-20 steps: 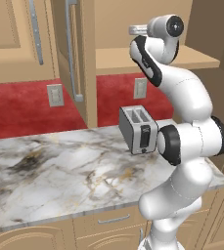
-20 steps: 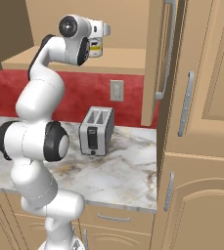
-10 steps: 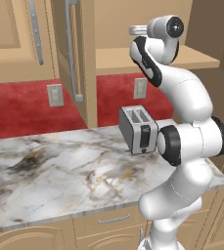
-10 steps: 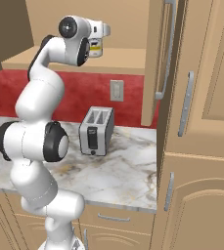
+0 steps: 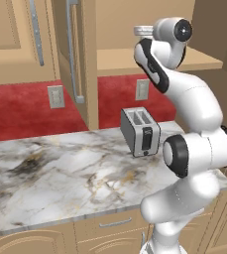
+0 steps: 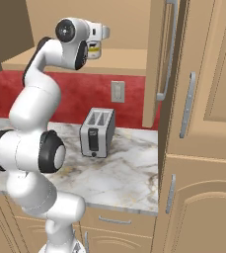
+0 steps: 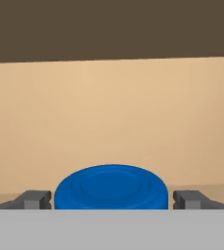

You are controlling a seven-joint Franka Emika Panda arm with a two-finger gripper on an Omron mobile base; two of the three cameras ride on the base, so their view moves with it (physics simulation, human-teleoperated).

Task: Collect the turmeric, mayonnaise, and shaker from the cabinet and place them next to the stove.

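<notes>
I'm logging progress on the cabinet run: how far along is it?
Early. Nothing stands on the marble counter except the toaster. In hand: the gripper holds the mayonnaise on its way out of the cabinet, fingertips either side of its blue lid, closed. Carrying it to the stove remains.

- The marble counter (image 5: 60, 173) is white with grey and gold veining and sits on light tan base cabinets with drawer fronts (image 5: 107, 225).
- A steel two-slot toaster (image 5: 140, 131) stands upright on the counter, near the back, in front of the red wall.
- The cabinet's wooden shelf (image 6: 119, 63) runs above the red wall, pale tan and flat.
- In the hand view, the gripper holds the mayonnaise (image 7: 111, 188); its round blue lid faces the camera against the cabinet's tan back wall.
</notes>
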